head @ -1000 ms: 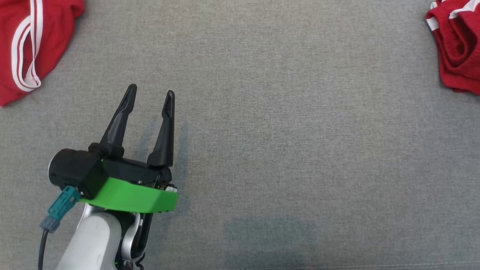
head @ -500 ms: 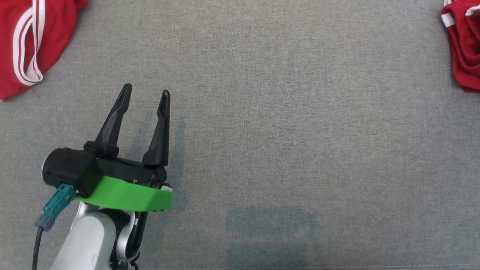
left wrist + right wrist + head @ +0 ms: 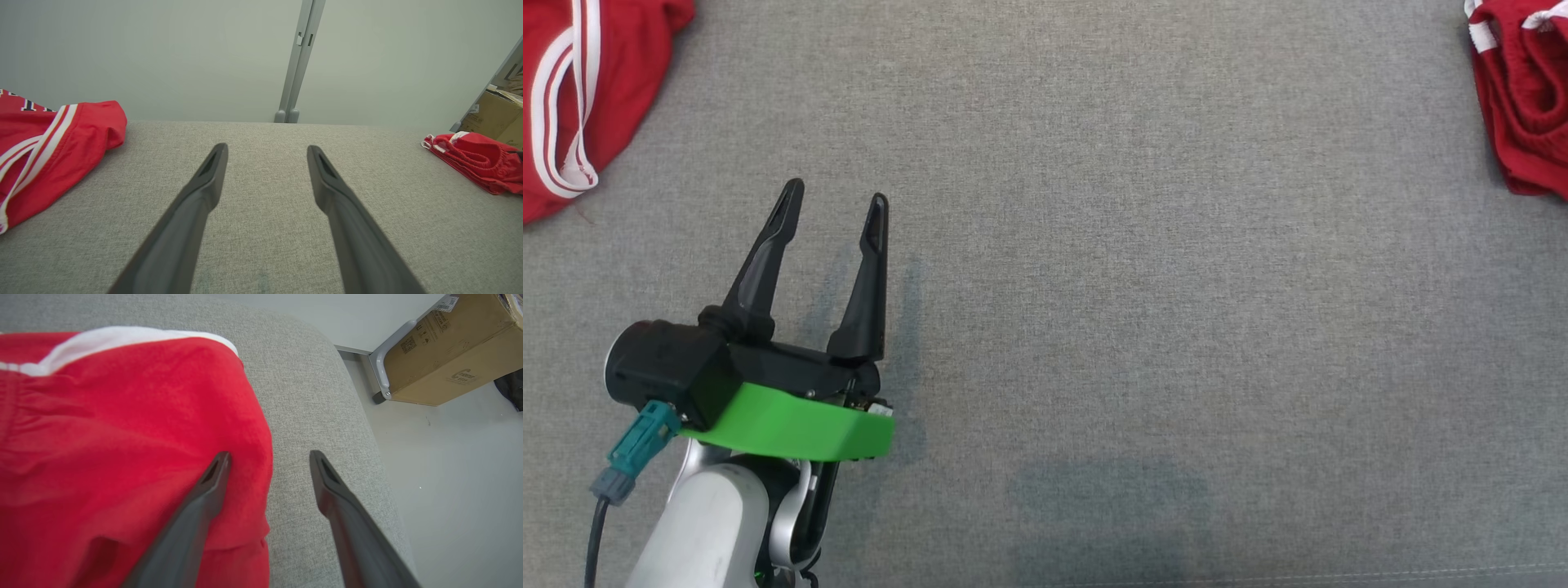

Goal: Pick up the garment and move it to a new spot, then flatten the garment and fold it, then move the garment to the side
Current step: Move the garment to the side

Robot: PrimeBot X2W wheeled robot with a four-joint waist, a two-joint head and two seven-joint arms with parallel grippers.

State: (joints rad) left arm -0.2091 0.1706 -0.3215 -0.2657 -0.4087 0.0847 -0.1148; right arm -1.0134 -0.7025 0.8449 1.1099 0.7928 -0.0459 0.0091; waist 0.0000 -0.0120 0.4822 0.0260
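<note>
You've got a grey padded surface [image 3: 1160, 286] across the head view. A striped red garment [image 3: 572, 90] w/ white bands sits at 10 o'clock, cut by the frame edge. The red garment [image 3: 1523, 106], bunched, w/ white trim, lies at 2 o'clock near the surface's rounded corner. A cardboard box [image 3: 449, 347] stands on the floor at 1 o'clock in the right wrist view. Your left gripper [image 3: 835, 198], at 8 o'clock in the head view, is spread wide over bare grey cloth, gripping nothing. Your right gripper [image 3: 269, 456] is spread too, gripping nothing: one finger over the red garment's edge, the other over grey cloth. Contact w/ the fabric: can't tell.
</note>
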